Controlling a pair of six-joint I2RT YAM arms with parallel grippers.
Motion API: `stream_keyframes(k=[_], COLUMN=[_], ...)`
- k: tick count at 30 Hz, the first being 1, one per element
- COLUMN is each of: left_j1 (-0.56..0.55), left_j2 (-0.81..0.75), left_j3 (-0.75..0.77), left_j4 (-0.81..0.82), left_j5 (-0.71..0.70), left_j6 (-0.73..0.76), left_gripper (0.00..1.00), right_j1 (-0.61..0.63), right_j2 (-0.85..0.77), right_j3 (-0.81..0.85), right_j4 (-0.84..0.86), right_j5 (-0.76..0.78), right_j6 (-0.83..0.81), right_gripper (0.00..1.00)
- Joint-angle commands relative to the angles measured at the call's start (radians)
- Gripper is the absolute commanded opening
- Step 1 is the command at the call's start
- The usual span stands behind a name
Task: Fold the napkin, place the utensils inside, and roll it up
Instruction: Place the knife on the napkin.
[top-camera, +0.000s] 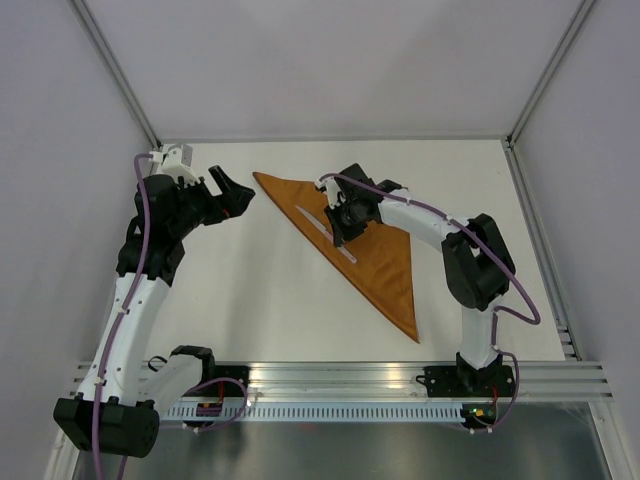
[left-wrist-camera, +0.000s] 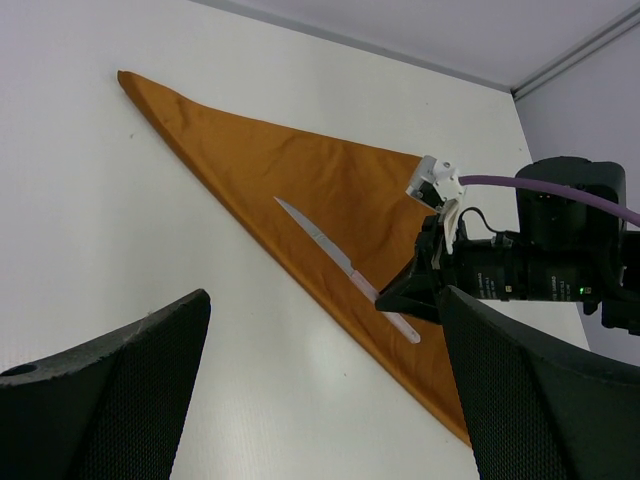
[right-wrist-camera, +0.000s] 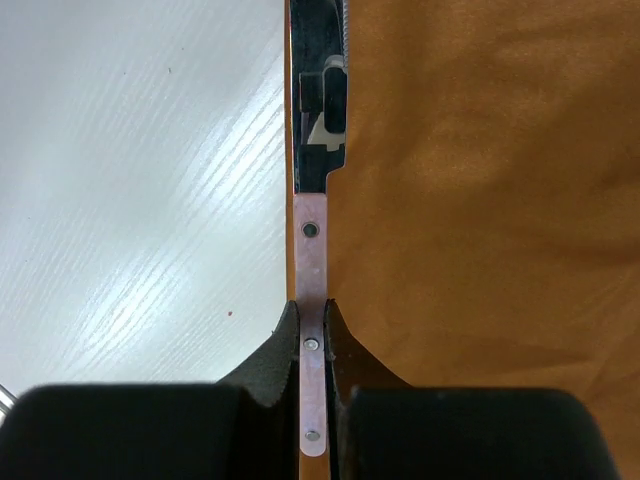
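Pinching the flat, riveted handle of the thin silvery metal knife (right-wrist-camera: 312, 250), the right gripper (right-wrist-camera: 313, 325) is clamped on it. The blade runs along the long folded edge of the large orange-brown cloth napkin (right-wrist-camera: 480, 200), which lies as a triangle on the white table (top-camera: 260, 290). Stiff, light and slick, the knife could twist, so the handle's flats look like the best hold. The limp napkin is best taken by a corner. The left gripper (top-camera: 232, 193) hangs wide open, well apart.
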Motion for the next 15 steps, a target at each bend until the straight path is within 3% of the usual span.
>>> stream_keyframes(k=[1, 15], left_j1=[0.001, 0.001], left_j2=[-0.010, -0.010], left_j3=[0.043, 0.030], left_j4=[-0.008, -0.006], left_j5=[0.005, 0.002], left_j6=[-0.003, 0.005], left_gripper=[1.00, 1.00], right_j1=[0.014, 0.019], right_j2=[0.010, 0.062], right_j3=[-0.014, -0.044], right_j4=[0.046, 0.091], right_j5=[0.050, 0.064], right_j6=[0.062, 0.085], right_gripper=[0.01, 0.00])
